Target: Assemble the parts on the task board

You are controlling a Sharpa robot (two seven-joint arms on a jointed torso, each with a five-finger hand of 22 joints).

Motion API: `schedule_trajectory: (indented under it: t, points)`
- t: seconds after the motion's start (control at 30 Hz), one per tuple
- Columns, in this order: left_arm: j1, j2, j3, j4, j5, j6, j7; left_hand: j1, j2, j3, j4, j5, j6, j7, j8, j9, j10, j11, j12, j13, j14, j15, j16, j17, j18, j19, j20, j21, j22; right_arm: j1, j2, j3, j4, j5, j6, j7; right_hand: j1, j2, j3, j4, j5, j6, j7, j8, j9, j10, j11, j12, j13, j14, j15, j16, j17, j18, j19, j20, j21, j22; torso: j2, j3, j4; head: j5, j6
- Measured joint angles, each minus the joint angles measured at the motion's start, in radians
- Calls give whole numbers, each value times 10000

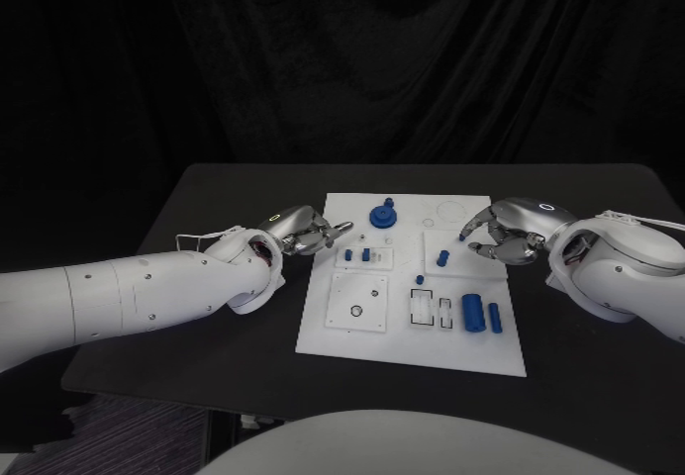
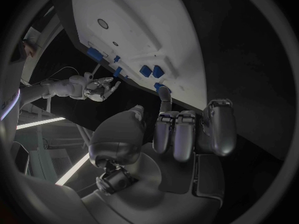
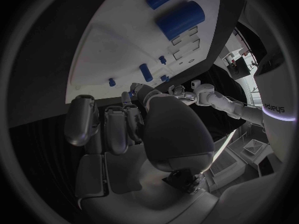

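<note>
Head view: both hands flank (board-edge) task board [image 1: 411, 341].

Pretty dim all round, black backdrop swallowing everything past my tabletop [image 1: 229, 198]. The white board [image 1: 414, 336] is the brightest thing and stays crisp, no real glare. Both my wrist views are fisheye circles with straight edges bent. Soft highlights sit on my left hand [image 2: 187, 134].
</note>
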Motion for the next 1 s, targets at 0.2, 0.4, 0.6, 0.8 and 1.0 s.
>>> schedule_trajectory:
  t: [0.2,0.4,0.6,0.8,1.0]
  points:
    - [343,-129,11,2,562,27,1216,2540,-326,-159,-29,1411,-788,163,-283,-8,-2,185,-232,0,17,168,0,0,0,-385,92,-406,0,0,-75,2,148,1,-384,160,-108,-30,-31,31,-89,58,15,0,-25,0,0,0,0,0,0,0,0,0,0,0,0,0,0,2,-7,-8,0]
    - [556,-145,12,-71,1098,311,2821,4383,-486,-213,25,1624,-1140,494,-1200,-1061,-850,531,-1911,35,4,508,-241,0,158,-1683,378,-1648,0,61,-121,2,368,2,-928,467,-143,-72,-44,16,-517,162,27,89,-53,0,0,0,0,0,0,0,0,-1,0,0,79,0,2,7,-7,-21,0]
    - [608,-183,8,-90,1378,534,4195,5473,-407,-213,25,1479,-1674,1028,-1889,-2769,-6853,1228,-7361,-1698,-5091,1253,-3309,-1125,552,-5272,815,-4750,0,199,-133,4,659,3,-1405,863,188,-403,-110,-168,-823,251,36,123,-111,-327,40,-324,0,0,0,0,0,-1,0,0,5,0,9,3,-1,-15,0]
    - [640,-162,8,-48,1112,644,5174,8212,-1139,1059,-214,557,-3198,820,-1924,-6026,-9393,1254,-11435,-5674,-6035,1072,-4414,-3190,551,-4709,874,-4000,0,260,-126,7,738,3,-1641,1140,210,-426,-69,-210,-823,251,36,124,-122,-378,18,-348,-13,-35,35,0,0,-1,0,0,0,0,12,-5,5,-122,0]
    - [642,431,9,-115,-532,792,5428,8194,-1785,1311,-181,-77,-2804,-529,-1924,-8478,-9240,756,-12031,-8087,-2444,532,-2900,-2206,299,-1417,577,-1214,8,273,-313,6,724,3,-1682,1245,307,-433,-42,-236,-823,285,2,123,-136,-378,18,-387,-20,-35,35,0,0,-1,0,0,0,0,15,-11,12,-268,0]
